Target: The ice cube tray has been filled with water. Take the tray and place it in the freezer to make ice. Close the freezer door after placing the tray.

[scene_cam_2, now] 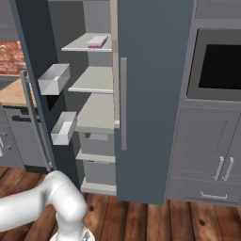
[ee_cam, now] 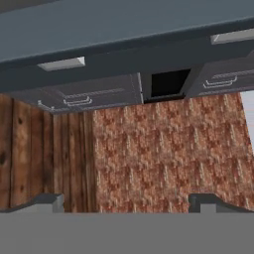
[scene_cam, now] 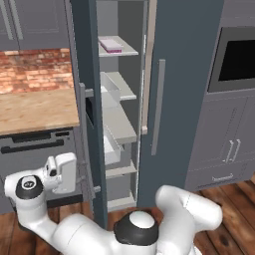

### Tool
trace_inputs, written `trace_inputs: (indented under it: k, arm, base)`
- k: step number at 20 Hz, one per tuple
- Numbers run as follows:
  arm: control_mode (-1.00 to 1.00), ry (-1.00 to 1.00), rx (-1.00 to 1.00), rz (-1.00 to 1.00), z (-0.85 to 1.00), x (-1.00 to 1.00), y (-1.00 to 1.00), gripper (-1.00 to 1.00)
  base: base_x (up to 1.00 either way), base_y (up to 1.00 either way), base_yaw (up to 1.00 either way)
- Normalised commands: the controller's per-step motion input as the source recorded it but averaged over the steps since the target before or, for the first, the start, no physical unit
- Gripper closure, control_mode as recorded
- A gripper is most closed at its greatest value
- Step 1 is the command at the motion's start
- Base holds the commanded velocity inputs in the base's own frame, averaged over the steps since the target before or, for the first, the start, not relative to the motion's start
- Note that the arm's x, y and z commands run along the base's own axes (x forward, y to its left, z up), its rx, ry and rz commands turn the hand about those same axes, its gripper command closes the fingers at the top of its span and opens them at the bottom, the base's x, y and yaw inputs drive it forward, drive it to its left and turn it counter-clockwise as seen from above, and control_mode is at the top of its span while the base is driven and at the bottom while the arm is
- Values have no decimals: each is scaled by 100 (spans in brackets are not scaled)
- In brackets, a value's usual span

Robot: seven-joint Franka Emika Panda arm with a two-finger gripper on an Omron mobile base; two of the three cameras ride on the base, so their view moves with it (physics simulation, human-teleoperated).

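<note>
The ice cube tray (scene_cam: 110, 45) lies flat on the top shelf (scene_cam_2: 80, 45) inside the freezer (scene_cam: 189, 74), whose freezer door (scene_cam: 85, 99) stands open. The gripper (ee_cam: 128, 201), jaws spread wide and empty, is well apart from the tray, low beside the door's outer face.

You see a red brick wall (scene_cam: 35, 69) on the left, with a flat wooden counter (scene_cam: 35, 109) just under it. Below the counter sits a grey dishwasher (scene_cam: 35, 144) with a dark handle bar. Grey cabinets (scene_cam: 30, 22) hang above the bricks. On the right, a black oven window (scene_cam_2: 219, 63) is set in a tall grey unit. Under it are two grey cabinet doors (scene_cam_2: 207, 150) with light handles side by side. The floor (scene_cam_2: 188, 221) is brown wood planks.
</note>
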Motion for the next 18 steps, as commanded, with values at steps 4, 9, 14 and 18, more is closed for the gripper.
trace_inputs:
  k: [4,9,14,18]
  arm:
    - [-100,0,-1,0,-1,0,6,-100]
    - [-100,5,0,0,-2,0,2,-100]
    - [-100,8,-2,1,-4,1,0,-100]
    - [-100,0,0,0,0,1,-5,-100]
  base:
    - [0,0,0]
    - [0,0,0]
    - [0,0,0]
    - [0,0,0]
